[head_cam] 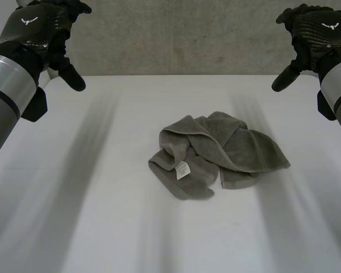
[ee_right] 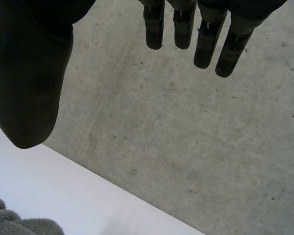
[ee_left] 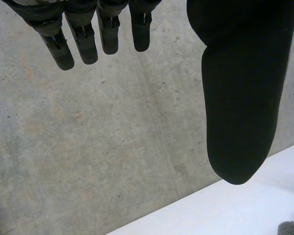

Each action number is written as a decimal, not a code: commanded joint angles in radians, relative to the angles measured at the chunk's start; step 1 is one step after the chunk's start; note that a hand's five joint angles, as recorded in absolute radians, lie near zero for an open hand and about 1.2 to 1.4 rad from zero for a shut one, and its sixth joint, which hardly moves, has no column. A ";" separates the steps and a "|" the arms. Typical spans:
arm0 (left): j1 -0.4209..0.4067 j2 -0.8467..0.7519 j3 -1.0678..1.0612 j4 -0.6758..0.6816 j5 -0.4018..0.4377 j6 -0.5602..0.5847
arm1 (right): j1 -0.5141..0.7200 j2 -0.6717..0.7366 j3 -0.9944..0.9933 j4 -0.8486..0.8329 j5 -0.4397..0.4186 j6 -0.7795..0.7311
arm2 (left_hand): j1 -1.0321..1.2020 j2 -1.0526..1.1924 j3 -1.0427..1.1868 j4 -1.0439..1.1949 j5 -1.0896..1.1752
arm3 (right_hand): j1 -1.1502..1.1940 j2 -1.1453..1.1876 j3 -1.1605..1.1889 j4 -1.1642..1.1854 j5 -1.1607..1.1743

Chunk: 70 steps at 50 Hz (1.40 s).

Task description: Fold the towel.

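**Crumpled towel mid-worktop, both hands raised and holding nothing**

The grey towel (head_cam: pixel 219 153) lies bunched in a loose heap near the middle of the white worktop (head_cam: pixel 74 216). It is not flat. Several folds overlap, with one thick lobe toward 7 o'clock and a wider flap spreading toward 4 o'clock. A small white label (head_cam: pixel 182 169) lies face up on the lobe at 7 o'clock.

From the towel, the left hand (head_cam: pixel 42 34) is up at 10 o'clock, well apart from the cloth, over the far left corner of the worktop. Its thumb juts down and inward. In the left wrist view its fingers (ee_left: pixel 83 39) hang straight and spread, and the thumb (ee_left: pixel 240 98) stands wide of them. Nothing sits between them, so the hand is wide and holds nothing. Beyond the thumb tip a strip of worktop and a small grey tuft of towel show.

The right hand (head_cam: pixel 312 34) mirrors it at 2 o'clock from the towel, equally well apart, over the far right corner. In the right wrist view its fingers (ee_right: pixel 206 39) are straight and parted, with the thumb (ee_right: pixel 29 83) held wide. This hand too is spread and empty. Past its thumb lie the worktop edge and a bit of towel pile.

Behind the worktop, at 12 o'clock, stands a bare grey concrete wall (head_cam: pixel 182 34).
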 commanded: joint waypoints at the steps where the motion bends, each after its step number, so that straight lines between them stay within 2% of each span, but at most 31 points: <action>1: 0.000 -0.003 0.004 -0.001 -0.013 0.002 | 0.000 -0.001 -0.003 0.003 0.007 -0.008 | 0.011 0.015 0.012 0.014 0.019 | -0.057 -0.072 -0.066 -0.081 -0.058; 13: -0.008 -0.029 -0.005 0.008 0.002 -0.001 | 0.001 -0.003 0.006 0.003 -0.014 -0.022 | 0.008 0.012 0.009 0.011 0.016 | -0.057 -0.072 -0.066 -0.081 -0.058; 16: -0.028 -0.074 0.012 0.066 0.013 -0.009 | 0.009 0.002 0.011 0.004 -0.035 -0.063 | 0.008 0.012 0.009 0.011 0.016 | -0.057 -0.072 -0.066 -0.081 -0.058; 18: -0.037 -0.109 0.027 0.120 0.017 -0.014 | 0.014 0.023 0.026 0.006 -0.081 -0.107 | 0.017 0.021 0.018 0.020 0.025 | -0.057 -0.072 -0.066 -0.081 -0.058; 21: -0.061 -0.192 0.054 0.200 0.043 -0.015 | 0.014 0.045 0.032 0.009 -0.109 -0.115 | 0.029 0.032 0.030 0.032 0.037 | -0.057 -0.072 -0.066 -0.081 -0.058; 23: -0.086 -0.303 0.089 0.246 0.100 -0.014 | 0.014 0.081 0.050 0.019 -0.144 -0.109 | 0.032 0.035 0.033 0.035 0.040 | -0.057 -0.072 -0.066 -0.081 -0.058; 26: -0.095 -0.362 0.112 0.255 0.128 -0.012 | 0.017 0.124 0.069 0.020 -0.161 -0.083 | 0.032 0.035 0.033 0.035 0.040 | -0.057 -0.072 -0.066 -0.081 -0.058; 28: -0.100 -0.483 0.158 0.263 0.163 -0.014 | 0.018 0.155 0.073 0.017 -0.164 -0.057 | 0.032 0.035 0.033 0.035 0.040 | -0.057 -0.072 -0.066 -0.081 -0.058; 29: -0.100 -0.483 0.158 0.263 0.163 -0.014 | 0.018 0.155 0.074 0.016 -0.164 -0.057 | 0.032 0.035 0.033 0.035 0.040 | -0.057 -0.072 -0.066 -0.081 -0.058; 34: -0.156 -0.705 0.270 0.263 0.180 -0.011 | 0.034 0.293 0.074 -0.002 -0.163 0.059 | 0.032 0.035 0.033 0.035 0.040 | -0.057 -0.072 -0.066 -0.081 -0.058; 40: -0.173 -0.819 0.330 0.273 0.180 -0.006 | 0.055 0.402 0.075 -0.034 -0.157 0.112 | 0.032 0.035 0.033 0.035 0.040 | -0.057 -0.072 -0.066 -0.081 -0.058; 42: -0.192 -0.885 0.372 0.315 0.180 -0.001 | 0.073 0.462 0.075 -0.054 -0.154 0.130 | 0.058 0.062 0.059 0.061 0.066 | -0.057 -0.072 -0.066 -0.081 -0.058; 48: -0.201 -0.948 0.437 0.384 0.189 0.006 | 0.080 0.534 0.063 -0.102 -0.115 0.161 | 0.167 0.170 0.168 0.170 0.175 | -0.057 -0.072 -0.066 -0.081 -0.058; 50: -0.202 -0.983 0.483 0.408 0.220 0.011 | 0.081 0.563 0.057 -0.126 -0.069 0.185 | 0.287 0.290 0.288 0.290 0.295 | -0.057 -0.072 -0.066 -0.081 -0.058; 54: -0.204 -1.009 0.523 0.410 0.253 0.011 | 0.081 0.577 0.049 -0.146 -0.048 0.192 | 0.296 0.300 0.297 0.299 0.304 | -0.057 -0.072 -0.066 -0.081 -0.058; 59: -0.215 -1.028 0.540 0.411 0.276 0.011 | 0.081 0.579 0.051 -0.174 -0.048 0.192 | 0.296 0.300 0.297 0.299 0.304 | 0.152 0.138 0.144 0.129 0.151; 61: -0.216 -1.033 0.543 0.411 0.278 0.011 | 0.081 0.579 0.051 -0.189 -0.054 0.192 | 0.299 0.303 0.300 0.302 0.307 | 0.506 0.491 0.497 0.482 0.505; 62: -0.219 -1.040 0.547 0.411 0.278 0.012 | 0.081 0.579 0.051 -0.189 -0.054 0.192 | 0.305 0.308 0.306 0.308 0.313 | 0.508 0.493 0.499 0.484 0.507; 63: -0.222 -1.046 0.552 0.411 0.278 0.011 | 0.081 0.577 0.051 -0.195 -0.055 0.192 | 0.305 0.308 0.306 0.308 0.313 | 0.746 0.731 0.737 0.722 0.745; 64: -0.222 -1.046 0.552 0.411 0.278 0.011 | 0.081 0.577 0.051 -0.195 -0.055 0.192 | 0.305 0.308 0.306 0.308 0.313 | 0.748 0.734 0.740 0.725 0.747; 65: -0.225 -1.049 0.554 0.411 0.276 0.011 | 0.081 0.574 0.052 -0.204 -0.058 0.192 | 0.305 0.308 0.306 0.308 0.313 | 1.048 1.033 1.039 1.024 1.047; 66: -0.227 -1.049 0.551 0.410 0.276 0.011 | 0.081 0.566 0.057 -0.210 -0.063 0.190 | 0.305 0.308 0.306 0.308 0.313 | 1.163 1.148 1.154 1.139 1.162; 70: -0.230 -1.040 0.529 0.407 0.273 0.011 | 0.083 0.537 0.077 -0.218 -0.095 0.189 | 0.296 0.300 0.297 0.299 0.304 | 1.164 1.150 1.156 1.141 1.163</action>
